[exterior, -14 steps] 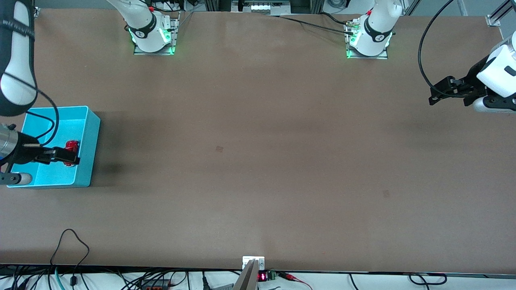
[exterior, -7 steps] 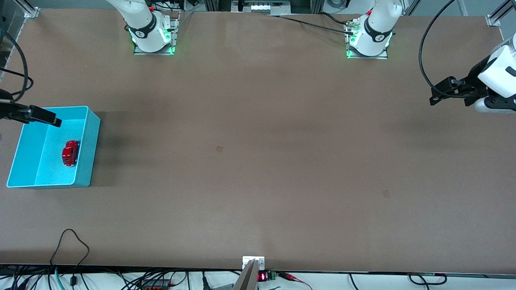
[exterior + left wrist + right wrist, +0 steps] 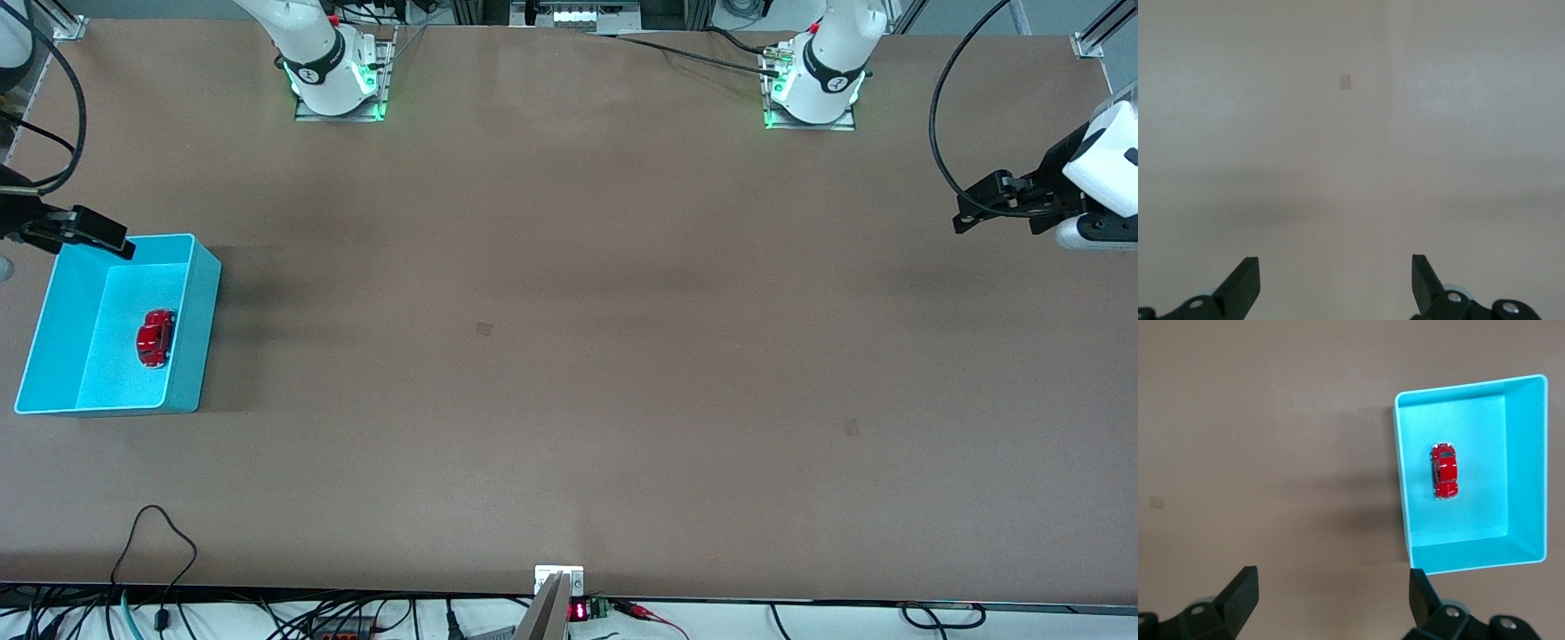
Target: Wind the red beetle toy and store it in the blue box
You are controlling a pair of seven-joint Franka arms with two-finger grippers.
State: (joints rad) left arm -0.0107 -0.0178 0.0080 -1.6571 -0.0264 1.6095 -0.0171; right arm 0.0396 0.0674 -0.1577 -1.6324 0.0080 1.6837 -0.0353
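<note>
The red beetle toy (image 3: pixel 155 337) lies on the floor of the blue box (image 3: pixel 200 329) at the right arm's end of the table. It also shows inside the box (image 3: pixel 1401 473) in the right wrist view (image 3: pixel 1444 471). My right gripper (image 3: pixel 111 242) is open and empty, up in the air over the box's rim nearest the robot bases. My left gripper (image 3: pixel 969 213) is open and empty, held over the bare table at the left arm's end. In the left wrist view its fingers (image 3: pixel 1245 283) frame only bare tabletop.
The brown table (image 3: pixel 569 356) has a small dark mark (image 3: pixel 484 328) near its middle. Cables (image 3: pixel 160 533) trail over the table's edge nearest the front camera. The two arm bases (image 3: pixel 338 80) stand along the edge farthest from the front camera.
My right gripper has let go of the red beetle toy inside the blue box, risen out and moved toward the robot bases. The toy stays in the box. The left arm barely moved.
</note>
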